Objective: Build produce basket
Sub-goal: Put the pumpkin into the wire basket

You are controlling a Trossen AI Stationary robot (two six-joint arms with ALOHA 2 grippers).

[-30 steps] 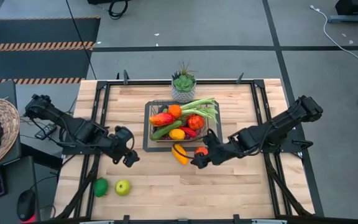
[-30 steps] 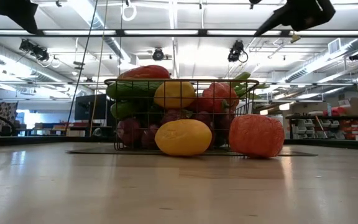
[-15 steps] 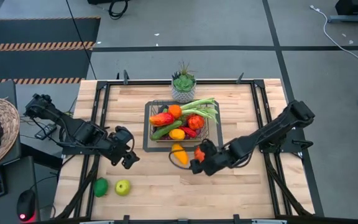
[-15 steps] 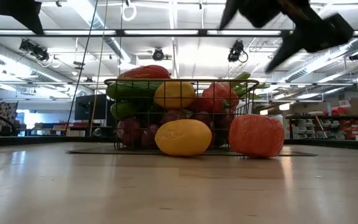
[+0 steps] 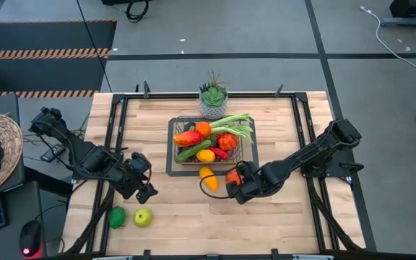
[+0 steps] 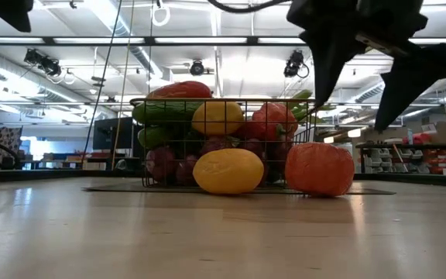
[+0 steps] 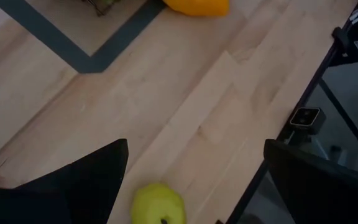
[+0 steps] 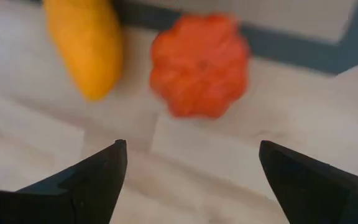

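My four views: overhead, table-level, two wrists.
Overhead and low share the basket (image 5: 206, 142); my right wrist sits close above the orange pumpkin (image 8: 199, 64).

Both arms are matte black, built of chunky jointed segments. Each left claw (image 5: 144, 189) and right claw (image 5: 238, 189) ends in two flat, wedge-shaped dark fingers (image 8: 86, 183).

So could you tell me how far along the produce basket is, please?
Mostly filled: the basket is heaped with produce. In hand: the open right gripper hovers over the orange pumpkin beside a yellow piece. Left: those two, plus the green apple and dark green piece near the open left gripper.
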